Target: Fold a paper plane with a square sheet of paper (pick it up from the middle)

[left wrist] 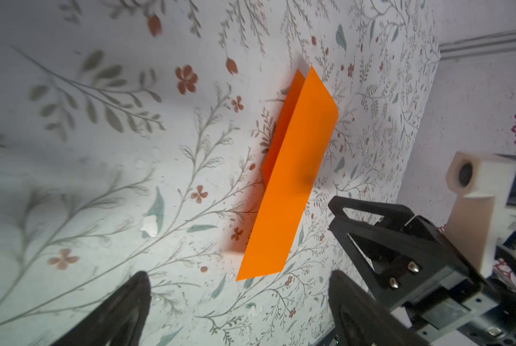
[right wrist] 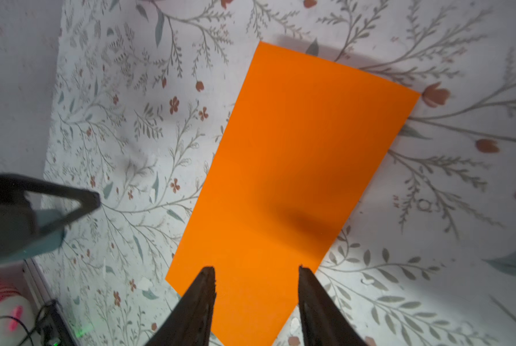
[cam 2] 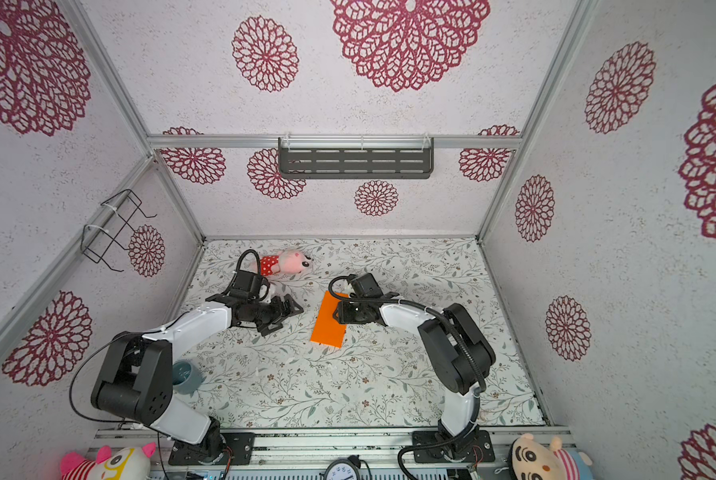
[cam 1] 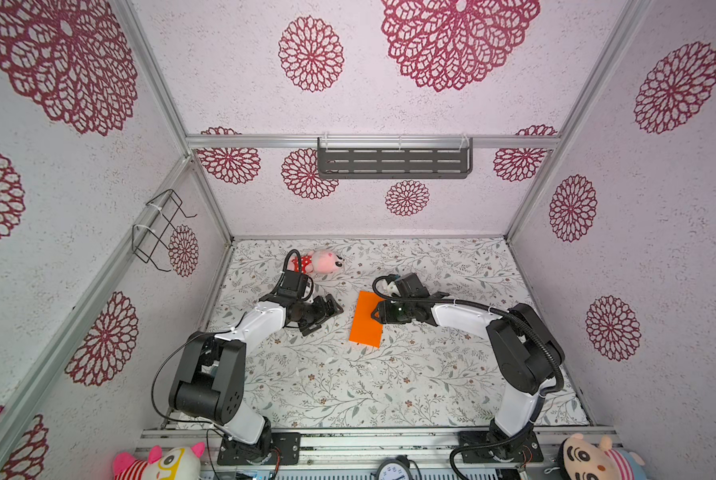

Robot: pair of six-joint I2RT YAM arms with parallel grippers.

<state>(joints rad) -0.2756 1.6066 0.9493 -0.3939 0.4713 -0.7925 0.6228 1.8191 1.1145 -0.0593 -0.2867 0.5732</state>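
Paper [cam 1: 364,328], folded in half yet springing open, lies near the pink toy [cam 1: 321,261], so the right gripper [cam 1: 375,313], half-open over it, should press firmly along the crease while the left gripper [cam 1: 327,318] stands wide open alongside.

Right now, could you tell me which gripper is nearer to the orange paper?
Right. The right gripper is over the right edge of the orange paper, jaws open above it; the left gripper is off to its left, bare table between them.
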